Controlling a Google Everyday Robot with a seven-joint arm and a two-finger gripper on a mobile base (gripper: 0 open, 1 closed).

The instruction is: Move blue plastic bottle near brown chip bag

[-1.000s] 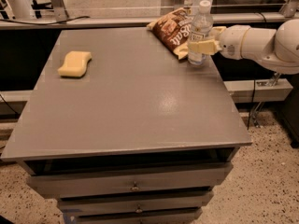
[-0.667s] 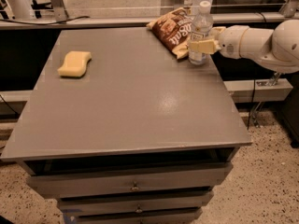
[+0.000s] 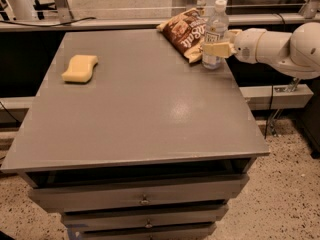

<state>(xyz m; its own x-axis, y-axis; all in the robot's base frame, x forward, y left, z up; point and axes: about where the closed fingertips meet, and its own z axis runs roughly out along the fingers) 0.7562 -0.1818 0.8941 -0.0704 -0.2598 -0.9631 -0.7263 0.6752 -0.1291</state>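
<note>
Smooth grey table (image 3: 150, 109), claw (image 3: 212, 49) at clear plastic bottle (image 3: 216, 23), crinkly bag (image 3: 184, 31)

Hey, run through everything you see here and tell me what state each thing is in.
blue plastic bottle: upright, capped, on the table beside the bag.
brown chip bag: lying flat at the table's far edge.
end effector: at the bottle's lower half, reaching from the right.
yellow sponge: lying flat, far left, alone.
drawers: closed.
</note>
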